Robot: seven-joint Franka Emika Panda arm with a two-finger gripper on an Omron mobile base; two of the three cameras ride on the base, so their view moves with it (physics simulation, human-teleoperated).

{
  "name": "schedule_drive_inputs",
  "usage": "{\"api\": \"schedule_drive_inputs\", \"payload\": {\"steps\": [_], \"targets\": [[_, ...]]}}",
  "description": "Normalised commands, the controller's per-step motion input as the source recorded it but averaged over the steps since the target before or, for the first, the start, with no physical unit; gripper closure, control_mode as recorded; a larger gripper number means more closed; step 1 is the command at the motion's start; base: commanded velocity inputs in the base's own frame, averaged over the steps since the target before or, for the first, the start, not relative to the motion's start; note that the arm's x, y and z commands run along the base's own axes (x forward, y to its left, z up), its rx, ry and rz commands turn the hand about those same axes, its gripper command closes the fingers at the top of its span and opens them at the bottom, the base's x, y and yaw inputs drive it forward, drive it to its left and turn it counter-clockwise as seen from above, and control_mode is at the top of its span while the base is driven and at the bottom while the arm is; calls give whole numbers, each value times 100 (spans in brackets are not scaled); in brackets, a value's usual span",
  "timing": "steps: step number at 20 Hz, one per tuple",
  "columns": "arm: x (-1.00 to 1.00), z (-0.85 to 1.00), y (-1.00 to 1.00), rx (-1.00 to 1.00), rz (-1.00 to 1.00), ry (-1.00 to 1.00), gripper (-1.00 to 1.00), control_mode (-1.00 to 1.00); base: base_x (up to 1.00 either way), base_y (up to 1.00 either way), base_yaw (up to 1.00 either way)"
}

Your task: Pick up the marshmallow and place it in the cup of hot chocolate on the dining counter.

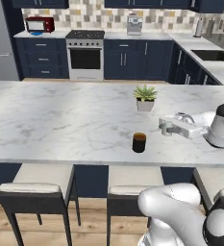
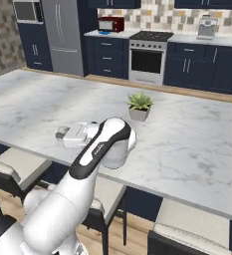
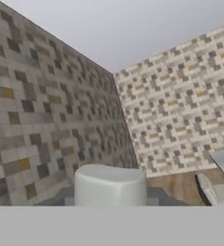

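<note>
White marshmallow [image 3: 110,185] sits pinched in the tool [image 1: 164,126].

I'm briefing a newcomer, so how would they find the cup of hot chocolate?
Start at the dining counter, the wide white marble slab with stools. Near its front edge stands the cup of hot chocolate, in front of the potted plant. It is short, dark and cylindrical with a brown top; the plant is green in a white pot.

This is a home kitchen: a stove [image 1: 85,54] at 12 o'clock, a red microwave [image 1: 39,24] at 11, a sink [image 1: 213,55] at 2, a big marble dining counter [image 1: 60,120] with stools [image 1: 36,185]
</note>
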Motion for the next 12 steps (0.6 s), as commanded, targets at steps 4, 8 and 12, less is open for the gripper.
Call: {"api": "schedule_drive_inputs", "payload": {"steps": [4, 8, 12], "targets": [[95, -11, -41, 0, 33, 0, 100, -100, 0, 0, 0], [38, -6, -6, 0, 23, -9, 100, -100, 0, 0, 0], [21, -27, 0, -1, 1, -16, 100, -100, 0, 0, 0]]}}
